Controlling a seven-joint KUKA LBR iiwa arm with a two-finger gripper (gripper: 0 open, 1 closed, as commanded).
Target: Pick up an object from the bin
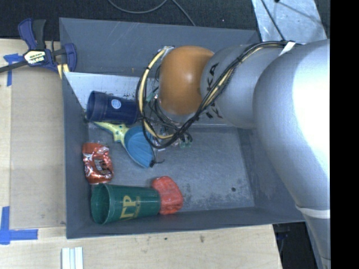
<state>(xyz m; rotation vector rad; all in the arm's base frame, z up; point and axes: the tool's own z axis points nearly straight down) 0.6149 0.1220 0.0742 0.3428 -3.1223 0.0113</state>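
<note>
Camera view: grey bin (168, 38), contents listed. End effector (157, 152) is low at mid-bin under the orange wrist cover (182, 80); whether it is apart or together cannot be told. Light blue round piece (137, 144) lies just left of it, seemingly touching, with a yellow-green handle (115, 130) running farther left. Dark blue cup (112, 107) lies on its side at far left. Crumpled red-brown wrapper (97, 162) sits by the left wall. Green cup (123, 203) lies on its side at near left, a red lump (168, 195) at its right end.
</note>
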